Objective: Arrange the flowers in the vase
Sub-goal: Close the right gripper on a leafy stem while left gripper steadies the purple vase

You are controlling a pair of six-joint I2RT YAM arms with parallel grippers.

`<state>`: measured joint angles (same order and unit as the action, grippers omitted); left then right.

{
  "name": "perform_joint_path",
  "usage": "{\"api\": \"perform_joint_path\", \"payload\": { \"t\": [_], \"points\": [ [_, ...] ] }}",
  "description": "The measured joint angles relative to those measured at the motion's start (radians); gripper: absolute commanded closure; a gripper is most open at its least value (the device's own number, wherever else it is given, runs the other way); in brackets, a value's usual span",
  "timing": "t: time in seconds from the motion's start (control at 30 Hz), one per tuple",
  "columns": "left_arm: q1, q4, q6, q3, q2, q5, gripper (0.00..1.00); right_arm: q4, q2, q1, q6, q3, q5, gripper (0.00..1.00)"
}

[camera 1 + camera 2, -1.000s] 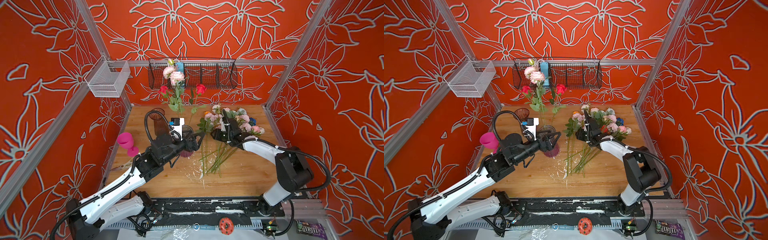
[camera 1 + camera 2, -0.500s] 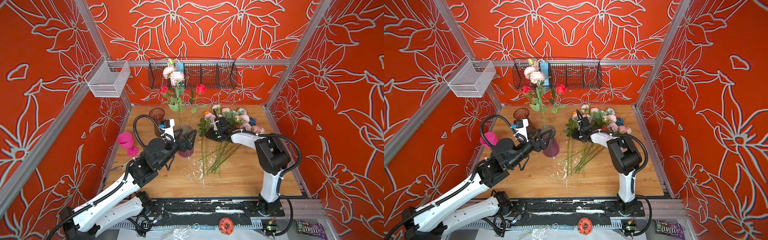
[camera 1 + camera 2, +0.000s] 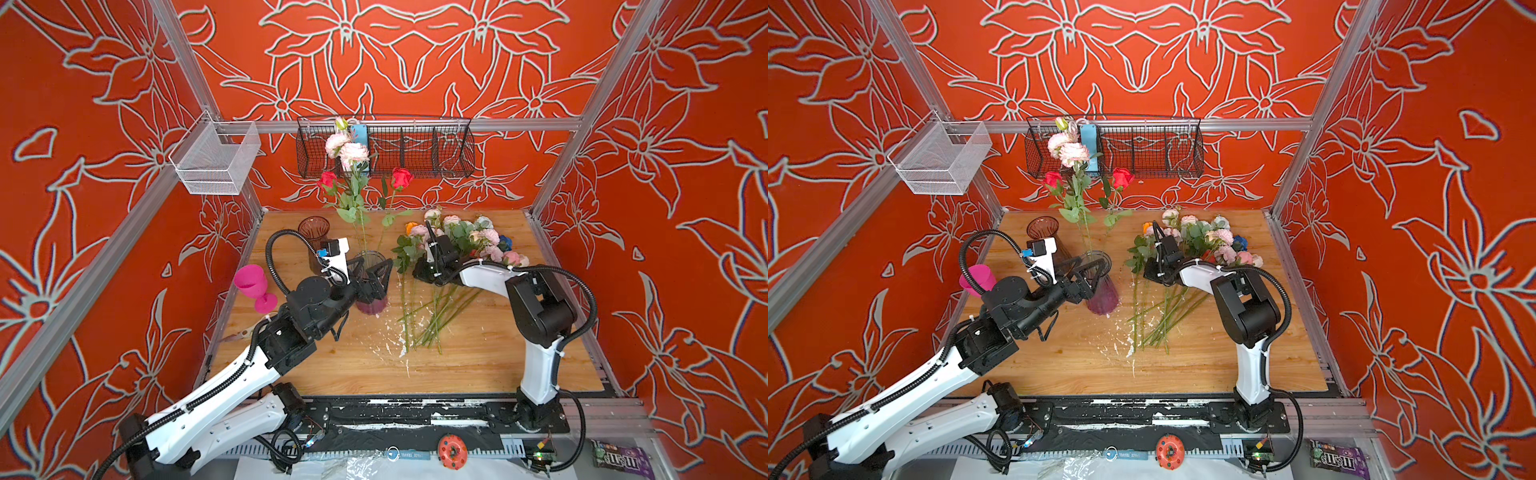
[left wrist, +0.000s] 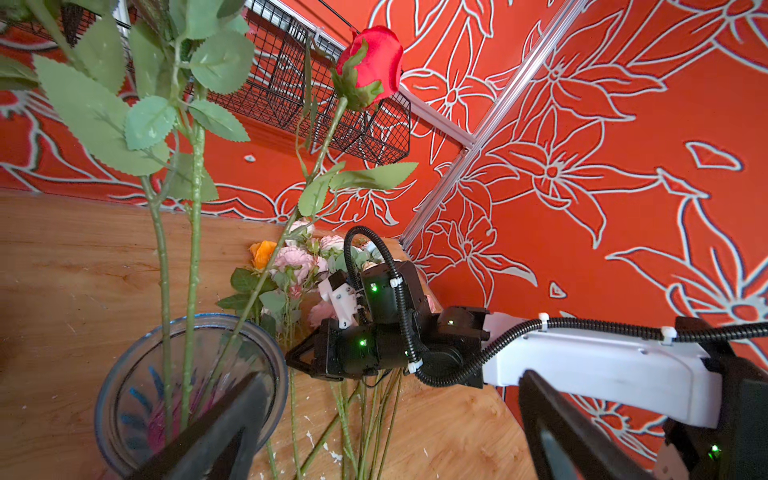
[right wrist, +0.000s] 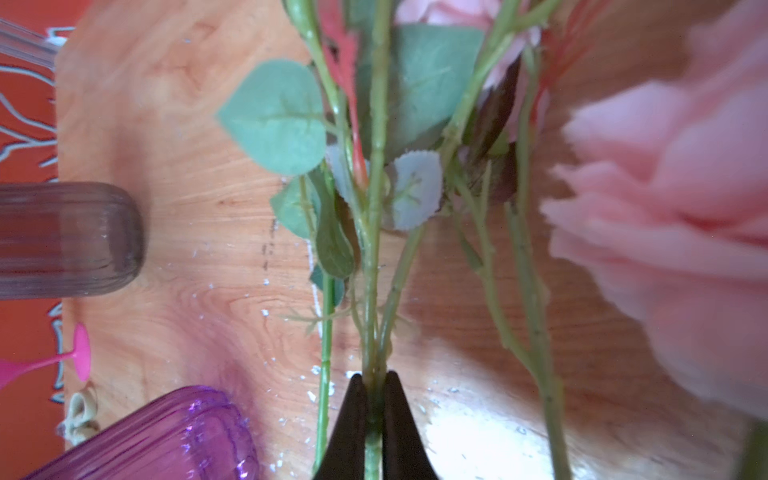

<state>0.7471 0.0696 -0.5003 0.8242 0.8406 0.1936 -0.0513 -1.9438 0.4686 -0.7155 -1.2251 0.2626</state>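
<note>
Your right fingers (image 5: 357, 401) pinch tight on one green stem (image 5: 376, 187) in the flower pile (image 3: 461, 237); your left fingers (image 4: 216, 428) spread wide by the purple vase (image 3: 371, 305), holding nothing.

A wooden counter (image 3: 478, 357) sits inside orange walls (image 3: 415, 62) drawn with pale lily outlines. White flecks (image 3: 390, 336) speckle the wood near its middle. A brown ribbed glass (image 3: 314, 228) stands upright near the back left corner. A pink goblet (image 3: 251, 282) is at the left edge. A black wire basket (image 3: 419, 149) hangs on the back rail, with a pale blue flat thing (image 3: 360, 137) in its leftmost compartment. A white mesh basket (image 3: 216, 162) hangs on the left rail. Below the counter's front edge lie a red disc (image 3: 452, 451) and a dark candy bag (image 3: 615, 459) at the far right.
</note>
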Motion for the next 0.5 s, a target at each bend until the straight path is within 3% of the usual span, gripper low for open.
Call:
{"api": "perform_joint_path", "payload": {
  "t": [0.5],
  "points": [
    [0.0, 0.0, 0.027, 0.0, -0.019, 0.029, 0.05, 0.082, 0.42, 0.008, 0.022, 0.228, -0.09, 1.0]
  ]
}}
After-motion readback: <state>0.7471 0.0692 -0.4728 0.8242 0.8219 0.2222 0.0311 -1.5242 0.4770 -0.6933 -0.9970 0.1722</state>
